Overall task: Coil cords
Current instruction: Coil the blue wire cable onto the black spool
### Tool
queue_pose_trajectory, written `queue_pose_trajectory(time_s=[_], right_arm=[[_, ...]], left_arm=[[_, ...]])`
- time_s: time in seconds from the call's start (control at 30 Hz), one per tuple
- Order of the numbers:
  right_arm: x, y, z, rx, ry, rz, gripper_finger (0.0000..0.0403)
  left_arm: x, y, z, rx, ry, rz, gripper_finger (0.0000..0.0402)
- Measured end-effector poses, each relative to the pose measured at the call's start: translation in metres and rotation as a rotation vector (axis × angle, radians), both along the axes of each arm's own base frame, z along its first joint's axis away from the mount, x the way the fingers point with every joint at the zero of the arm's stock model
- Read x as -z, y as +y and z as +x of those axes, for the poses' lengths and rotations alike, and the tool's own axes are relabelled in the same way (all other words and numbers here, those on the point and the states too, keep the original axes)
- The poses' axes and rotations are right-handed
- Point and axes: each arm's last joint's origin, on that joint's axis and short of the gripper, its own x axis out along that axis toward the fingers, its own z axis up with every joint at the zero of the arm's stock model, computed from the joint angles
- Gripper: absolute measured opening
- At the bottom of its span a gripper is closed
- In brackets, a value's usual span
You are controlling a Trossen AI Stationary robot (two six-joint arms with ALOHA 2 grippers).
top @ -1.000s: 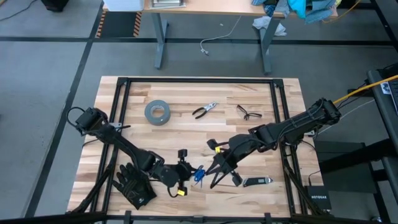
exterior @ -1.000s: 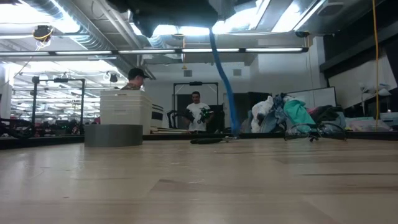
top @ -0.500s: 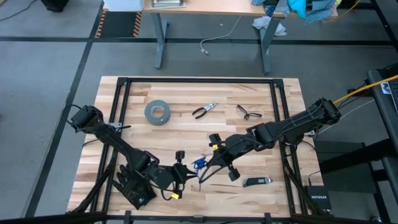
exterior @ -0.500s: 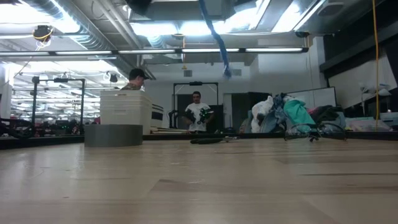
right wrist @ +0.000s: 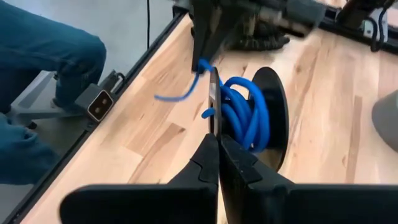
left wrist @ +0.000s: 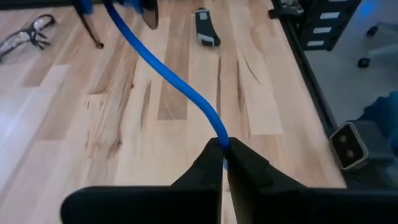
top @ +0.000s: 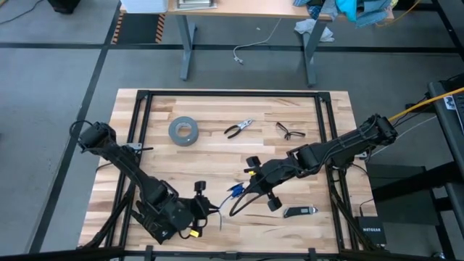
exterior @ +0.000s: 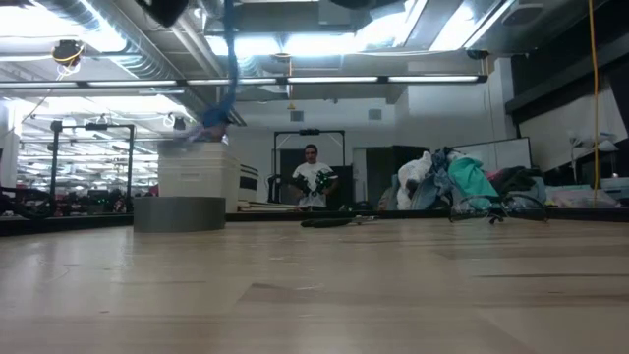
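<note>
- Cords (right wrist: 245,118): blue cable wound in a small bundle against a black round disc (right wrist: 273,115), held off the wooden table (top: 217,148). One loose blue strand runs out from the bundle toward the other arm.
- Right gripper (right wrist: 214,140): fingers pressed fully together, the thin black edge carrying the bundle pinched between their tips. The blue coil sits just beyond the fingertips and to one side of them, touching the disc.
- Left gripper (left wrist: 224,149): fingers closed tight on the free blue strand (left wrist: 168,74); the strand leaves the fingertips and rises away in a gentle curve toward the right gripper.
- High view: left gripper (top: 205,212) near the front edge of the table, right gripper (top: 243,197) just beside it, the blue cable (top: 233,191) showing between the two.
- Black gloves (top: 154,221) lie under the left arm, behind its fingers.
- Dark folding tool (top: 299,212) lies on the wood near the right gripper, apart from it; also seen past the left fingers (left wrist: 205,28).
- Grey tape roll (top: 183,131), pliers (top: 238,128) and safety glasses (top: 289,131) lie well beyond both grippers, on the far half of the table.
- Low view: blurred blue strand (exterior: 228,69) hangs from above; a person (exterior: 313,177) stands in the room behind.
</note>
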Motion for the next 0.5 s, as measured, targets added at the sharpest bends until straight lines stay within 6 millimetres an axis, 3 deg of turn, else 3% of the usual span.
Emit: queue_pose_trajectory(time_s=[0.5], right_arm=[[0.003,0.000,-0.001,-0.001,0.048,0.039,0.0001]], left_arm=[[-0.042,0.003,-0.026,0.052,-0.100,0.047,0.0001]])
